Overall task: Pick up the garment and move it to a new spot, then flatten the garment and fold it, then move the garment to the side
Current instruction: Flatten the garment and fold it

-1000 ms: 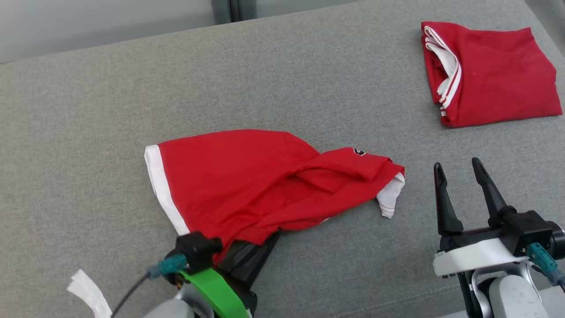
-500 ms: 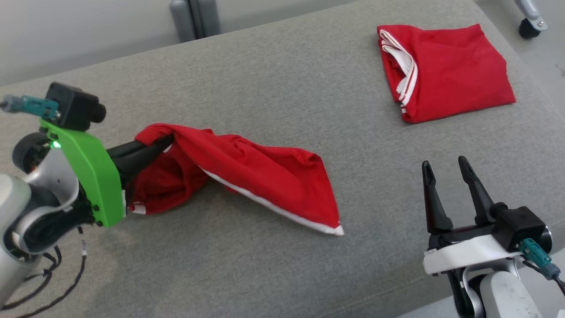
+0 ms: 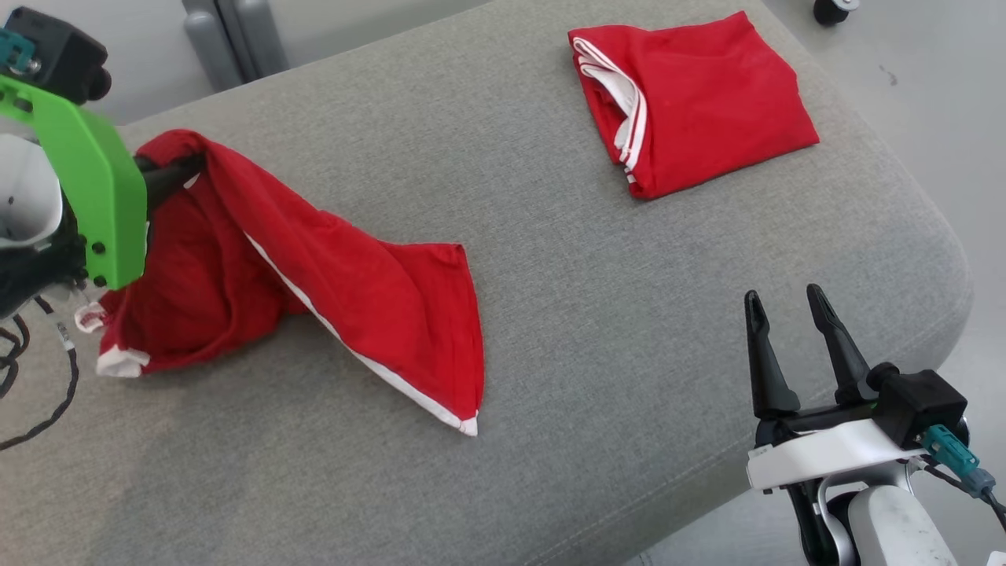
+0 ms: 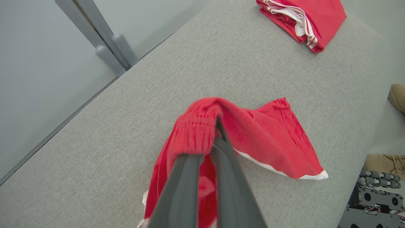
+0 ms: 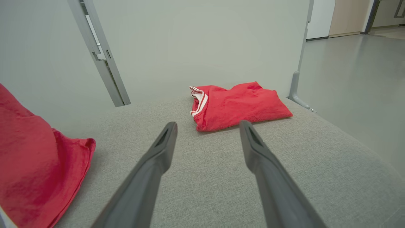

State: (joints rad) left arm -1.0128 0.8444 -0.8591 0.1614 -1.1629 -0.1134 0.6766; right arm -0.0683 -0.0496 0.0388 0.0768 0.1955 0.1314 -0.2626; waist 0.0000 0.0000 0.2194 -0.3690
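Left gripper [image 3: 190, 163] holds up one end of a red garment [image 3: 369, 299] over a grey cushion [image 3: 597, 299].
Its fingers are pinched tight on the fabric; the rest trails onto the cushion's left side. The right gripper [image 3: 782, 297] hovers empty, fingers spread. A folded red cloth [image 3: 692, 94] lies at the far right.

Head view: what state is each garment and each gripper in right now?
loose garment: unfolded, one end lifted, the rest trailing on the cushion.
folded garment: folded, lying apart at the far right.
left gripper: shut on the loose garment.
right gripper: open, empty.
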